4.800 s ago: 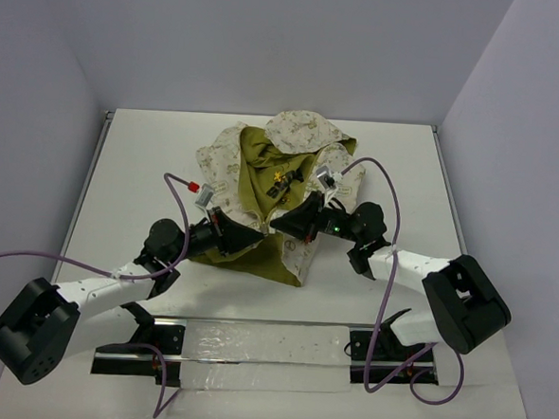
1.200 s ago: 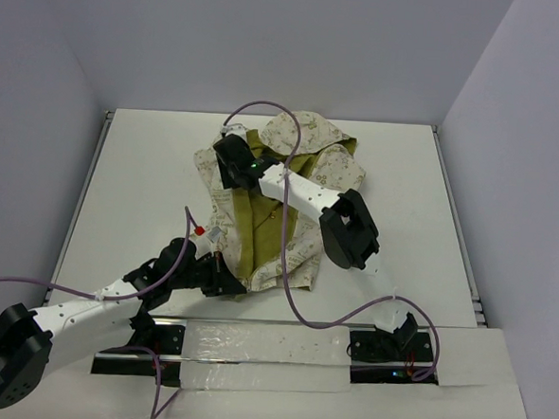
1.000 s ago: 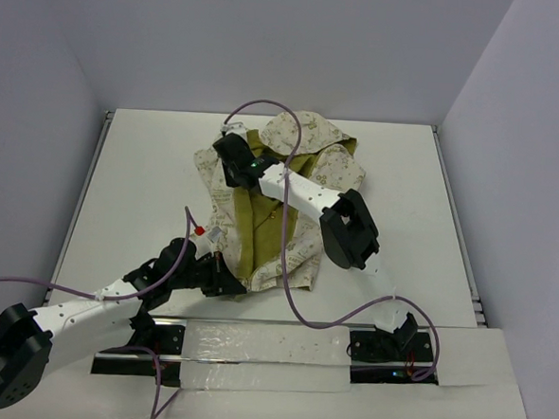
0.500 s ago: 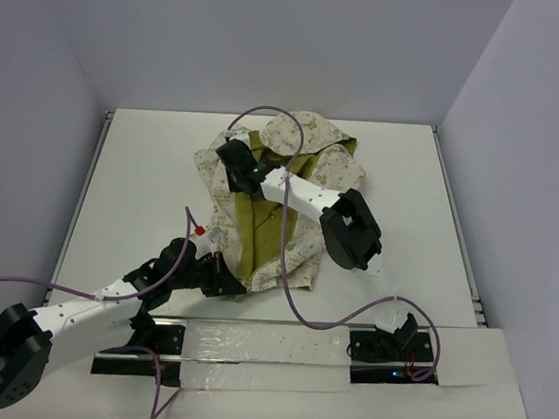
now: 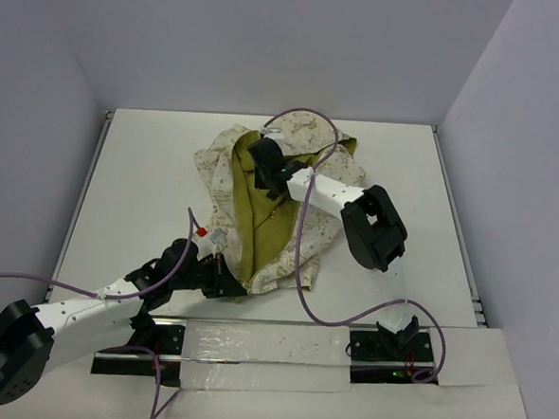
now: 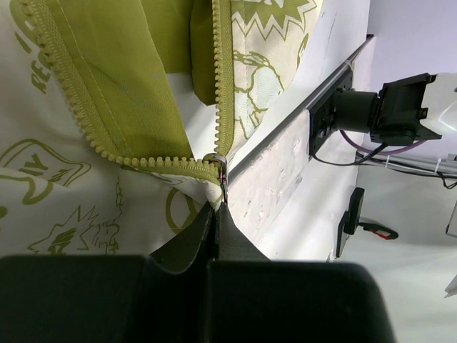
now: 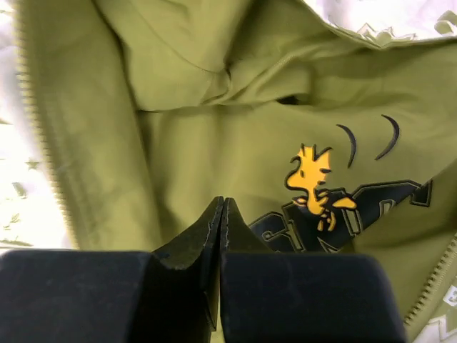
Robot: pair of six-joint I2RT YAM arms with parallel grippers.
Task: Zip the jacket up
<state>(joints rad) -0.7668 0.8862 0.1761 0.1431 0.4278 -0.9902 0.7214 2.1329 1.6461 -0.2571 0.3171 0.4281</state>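
While the small hooded cloth jacket, cream with olive-green motifs and a plain olive lining [image 5: 222,182], lies open around the middle of the white counter [image 5: 148,182], a little toward the far side, the left arm [image 5: 93,303] stretches low from the near-left corner. It runs almost flat along the counter, with its wrist at the jacket's near hem. Seen from that wrist, the left jaws are pinched tight on the metal zipper pull [image 6: 223,182] at the bottom of the olive zipper [image 6: 93,118]. The zipper's two rows of teeth part just above the slider and run away from each other.

The right arm [image 5: 333,189] comes up from the near right, bends at a bulky black elbow and reaches far-left over the jacket, with its wrist down near the collar. The right jaws are pressed together with only a hairline between them. Their tips are against the olive lining beside a yellow bird print [image 7: 314,182] and dark lettering that the jaws partly cover. I can't make out whether any cloth is caught between them.

A purple cable [image 5: 301,239] droops across the jacket's right front, and the right arm hides part of the hood. From overhead, the left jaws show, pointing right from their wrist to the jacket's near hem.
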